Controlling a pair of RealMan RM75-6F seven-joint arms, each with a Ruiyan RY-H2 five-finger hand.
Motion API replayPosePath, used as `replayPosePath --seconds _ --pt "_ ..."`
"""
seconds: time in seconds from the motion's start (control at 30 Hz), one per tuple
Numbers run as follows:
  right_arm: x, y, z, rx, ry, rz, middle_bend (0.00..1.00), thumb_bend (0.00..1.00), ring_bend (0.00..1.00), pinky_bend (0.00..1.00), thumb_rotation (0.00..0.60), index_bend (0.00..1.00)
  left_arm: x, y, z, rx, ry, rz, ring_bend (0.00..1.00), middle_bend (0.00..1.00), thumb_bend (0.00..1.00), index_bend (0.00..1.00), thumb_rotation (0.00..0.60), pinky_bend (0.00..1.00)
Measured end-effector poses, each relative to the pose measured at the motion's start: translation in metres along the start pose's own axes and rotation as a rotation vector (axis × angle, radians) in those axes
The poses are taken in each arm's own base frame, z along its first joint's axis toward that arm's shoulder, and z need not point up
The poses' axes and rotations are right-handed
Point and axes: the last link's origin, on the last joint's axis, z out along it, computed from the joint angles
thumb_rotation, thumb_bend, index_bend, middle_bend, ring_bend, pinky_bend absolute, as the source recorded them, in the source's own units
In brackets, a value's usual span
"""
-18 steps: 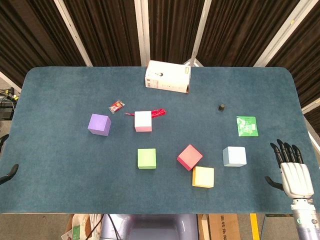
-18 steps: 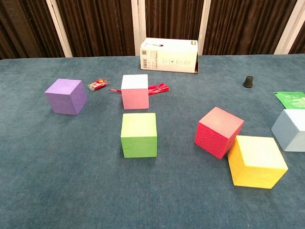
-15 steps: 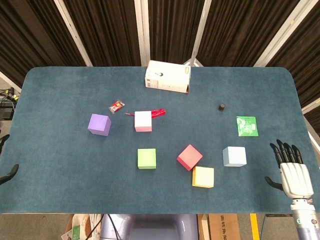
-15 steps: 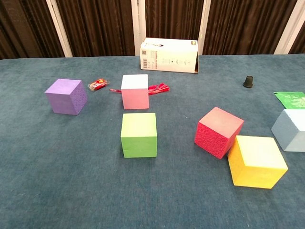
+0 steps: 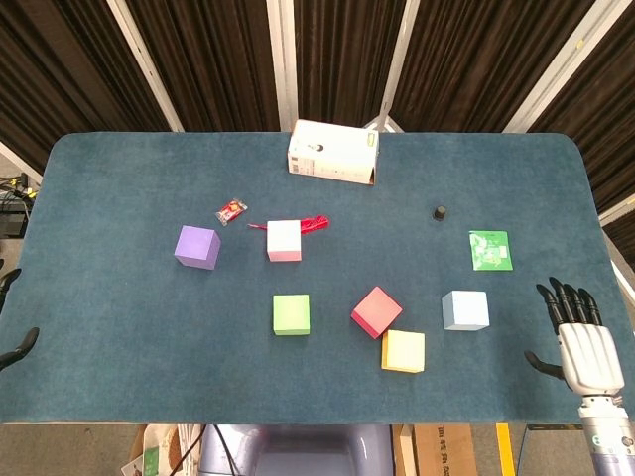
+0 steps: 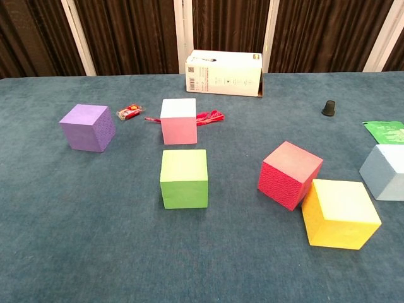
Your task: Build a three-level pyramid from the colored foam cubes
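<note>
Six foam cubes lie singly on the blue table [image 5: 119, 178], none stacked. The purple cube [image 5: 196, 247] [image 6: 87, 127] is at the left and the pink cube [image 5: 284, 240] [image 6: 178, 121] is right of it. The green cube [image 5: 291, 314] [image 6: 184, 178] sits nearer the front. The red cube [image 5: 376, 311] [image 6: 289, 174] is turned at an angle and touches the yellow cube [image 5: 403, 350] [image 6: 339, 213]. The light blue cube [image 5: 464, 310] [image 6: 385, 172] lies furthest right. My right hand [image 5: 583, 342] hovers at the front right corner, fingers spread, holding nothing. Only dark fingertips [image 5: 18, 344] of my left hand show at the left edge.
A white carton [image 5: 332, 153] [image 6: 224, 72] lies at the back. A red wrapper [image 5: 231, 210] and a red string [image 5: 313, 223] lie by the pink cube. A black cap [image 5: 439, 212] and a green packet [image 5: 490, 250] are at the right.
My right hand has not moved. The cubes have not moved.
</note>
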Motion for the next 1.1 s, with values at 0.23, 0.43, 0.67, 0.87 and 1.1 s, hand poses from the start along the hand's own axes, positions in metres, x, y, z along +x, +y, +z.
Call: replayPosePath --seconds 0.23,0.43,0.67,0.87,1.1 --pt "-0.002 -0.003 -0.001 -0.019 0.007 0.043 0.0 0.18 0.0 0.0 0.6 0.09 0.001 0.002 -0.003 -0.005 -0.001 -0.007 0.0 0.0 0.36 0.11 0.6 0.03" --pt "-0.005 -0.002 0.001 -0.025 -0.006 0.05 0.0 0.18 0.0 0.0 0.6 0.09 -0.002 0.002 0.0 0.007 -0.016 0.005 0.0 0.0 0.36 0.11 0.6 0.03" --pt "-0.004 -0.013 0.0 -0.042 -0.005 0.168 0.0 0.17 0.0 0.0 0.6 0.14 -0.002 0.002 0.0 0.012 -0.014 0.001 0.0 0.0 0.36 0.11 0.6 0.03" --pt "0.018 -0.026 0.018 -0.061 -0.025 0.278 0.0 0.17 0.0 0.0 0.6 0.14 -0.007 0.0 0.005 0.032 -0.043 0.007 0.0 0.0 0.36 0.11 0.6 0.03" --pt "0.05 -0.06 0.044 -0.072 -0.078 0.234 0.0 0.17 0.0 0.0 0.6 0.14 -0.01 -0.003 0.01 0.045 -0.065 0.005 0.0 0.0 0.36 0.11 0.6 0.03"
